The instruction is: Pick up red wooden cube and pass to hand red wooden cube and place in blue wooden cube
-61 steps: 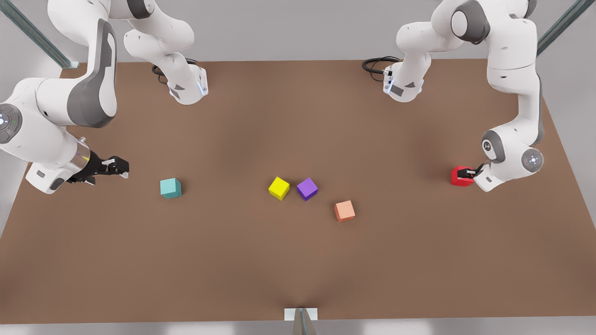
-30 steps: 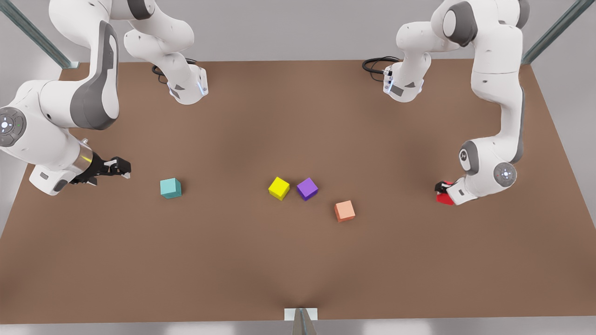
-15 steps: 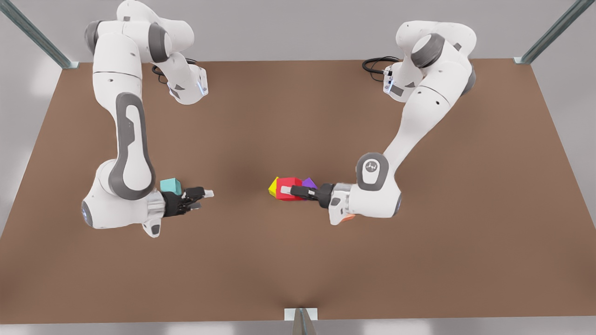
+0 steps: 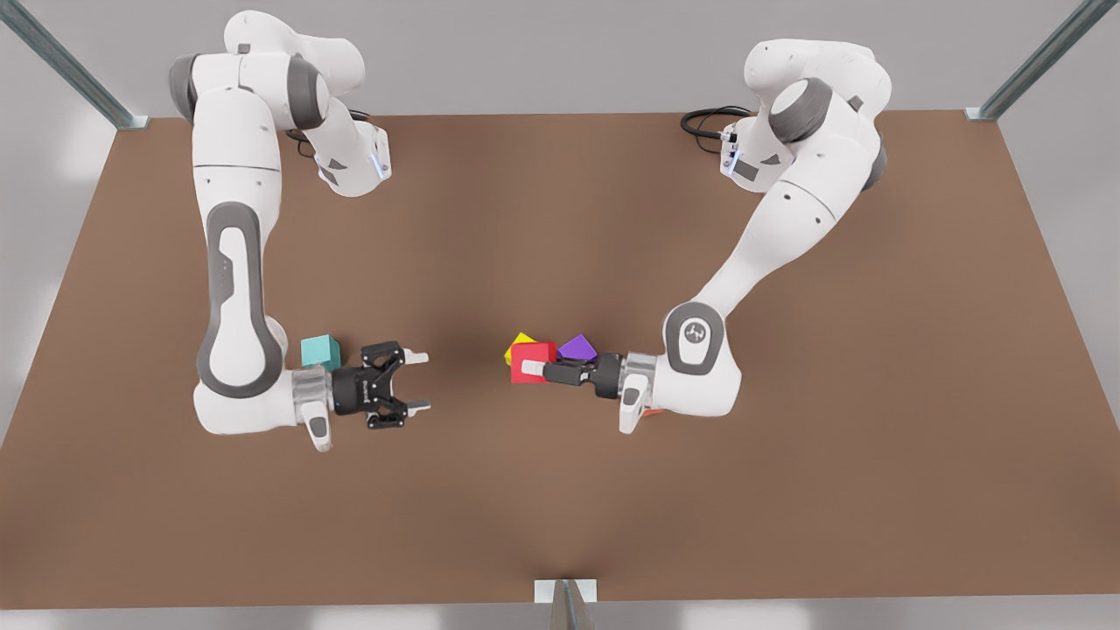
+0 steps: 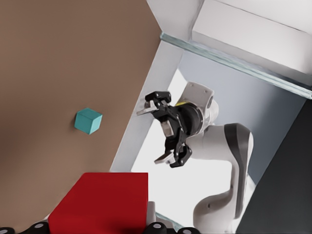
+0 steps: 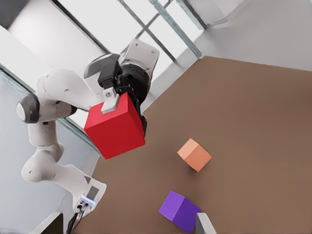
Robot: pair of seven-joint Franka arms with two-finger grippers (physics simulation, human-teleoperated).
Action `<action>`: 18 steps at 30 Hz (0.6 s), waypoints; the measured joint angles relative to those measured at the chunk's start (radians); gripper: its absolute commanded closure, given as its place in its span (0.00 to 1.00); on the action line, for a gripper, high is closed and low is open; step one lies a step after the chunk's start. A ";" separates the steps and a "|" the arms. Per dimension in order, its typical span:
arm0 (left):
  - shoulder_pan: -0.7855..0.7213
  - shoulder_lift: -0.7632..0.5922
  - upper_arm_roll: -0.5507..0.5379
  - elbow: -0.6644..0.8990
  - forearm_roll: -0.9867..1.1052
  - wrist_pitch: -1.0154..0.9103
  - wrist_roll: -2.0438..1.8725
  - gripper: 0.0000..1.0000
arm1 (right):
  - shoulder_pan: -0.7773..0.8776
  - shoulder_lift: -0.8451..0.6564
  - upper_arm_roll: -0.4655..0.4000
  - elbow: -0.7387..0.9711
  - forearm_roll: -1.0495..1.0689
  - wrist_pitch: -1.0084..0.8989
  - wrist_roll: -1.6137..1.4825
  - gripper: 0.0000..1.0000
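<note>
Front view, sweeping across from the left: the right end effector [image 4: 418, 381] hangs over the tabletop [image 4: 560, 507] with its fingers spread wide, nothing between them, aimed toward the middle. Just behind its wrist sits the blue wooden cube [image 4: 320, 352], down on the tabletop at the front view's left. Across a gap in the centre comes the red wooden cube [image 4: 533, 362], lifted off the surface and clamped by the left end effector [image 4: 531, 368], which reaches in from the front view's right. The two end effectors face each other, well apart. Tucked behind the red one are a yellow cube [image 4: 519, 343] and a purple cube [image 4: 577, 348]. In the left wrist view the red wooden cube [image 5: 102, 202] sits right between that arm's fingers, with the other end effector [image 5: 156, 131] open beyond it. The right wrist view catches an orange cube [image 6: 194, 154] on the tabletop.
</note>
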 measured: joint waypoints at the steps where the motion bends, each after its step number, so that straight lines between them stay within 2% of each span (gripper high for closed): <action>1: 0.000 0.001 0.000 0.000 -0.007 -0.001 0.011 0.32 | 0.008 -0.002 0.005 -0.014 0.031 0.001 -0.051 0.00; 9: -0.003 0.021 0.000 -0.007 -0.026 -0.002 0.132 0.32 | 0.052 0.020 0.053 -0.042 0.195 0.022 -0.373 0.00; 18: -0.003 0.030 0.000 -0.015 -0.025 -0.005 0.273 0.32 | 0.090 0.051 0.080 -0.026 0.246 0.088 -0.597 0.00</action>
